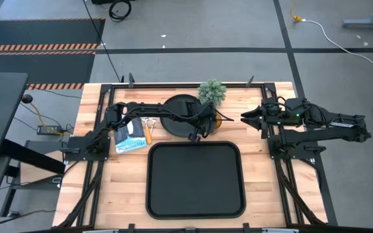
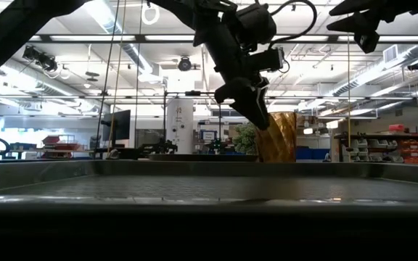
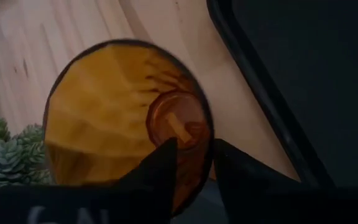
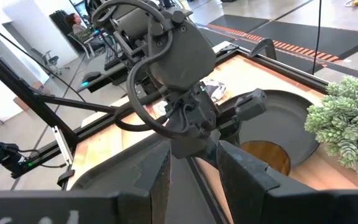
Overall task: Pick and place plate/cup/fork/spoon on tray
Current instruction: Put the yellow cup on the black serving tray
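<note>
We are at the cup step: our left gripper pinches its rim, just beyond the far edge of the tray. Next we must carry it over the tray. The right gripper waits at the far right, fingers apart.

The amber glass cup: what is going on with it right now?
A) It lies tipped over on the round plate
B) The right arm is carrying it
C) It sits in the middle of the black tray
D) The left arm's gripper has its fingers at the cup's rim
D: the left gripper has one finger inside and one outside the rim of the cup, beside the tray, while the right gripper waits apart.
</note>
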Robot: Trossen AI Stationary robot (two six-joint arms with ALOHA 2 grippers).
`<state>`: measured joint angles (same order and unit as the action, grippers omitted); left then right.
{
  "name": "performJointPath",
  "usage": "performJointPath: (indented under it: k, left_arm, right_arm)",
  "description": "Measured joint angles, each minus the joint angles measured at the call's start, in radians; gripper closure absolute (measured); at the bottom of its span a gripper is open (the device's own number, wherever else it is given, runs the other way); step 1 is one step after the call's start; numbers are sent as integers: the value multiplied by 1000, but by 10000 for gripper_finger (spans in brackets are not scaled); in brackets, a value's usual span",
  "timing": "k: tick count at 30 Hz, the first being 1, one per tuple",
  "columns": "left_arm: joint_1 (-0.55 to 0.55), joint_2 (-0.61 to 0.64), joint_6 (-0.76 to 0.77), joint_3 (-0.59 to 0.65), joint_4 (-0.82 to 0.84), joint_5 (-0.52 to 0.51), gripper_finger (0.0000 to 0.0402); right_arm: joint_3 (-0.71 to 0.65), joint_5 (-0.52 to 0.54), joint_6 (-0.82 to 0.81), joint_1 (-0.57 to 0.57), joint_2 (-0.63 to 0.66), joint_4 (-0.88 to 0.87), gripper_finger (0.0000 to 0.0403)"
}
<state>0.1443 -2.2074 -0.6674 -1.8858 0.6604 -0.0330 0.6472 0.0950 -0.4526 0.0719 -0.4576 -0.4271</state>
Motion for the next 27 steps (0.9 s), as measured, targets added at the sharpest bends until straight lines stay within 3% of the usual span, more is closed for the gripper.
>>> performJointPath:
  k: [9,17,27]
  left_arm:
    - [0,2,-10,0,-15,0,385]
    - [-10,82,13,0,2,3,383]
    - [-58,199,209,-1,224,81,385]
  right_arm:
    - [0,0,4,0,1,0,266]
    - [0,9,18,0,14,10,266]
    - [0,9,26,0,13,15,266]
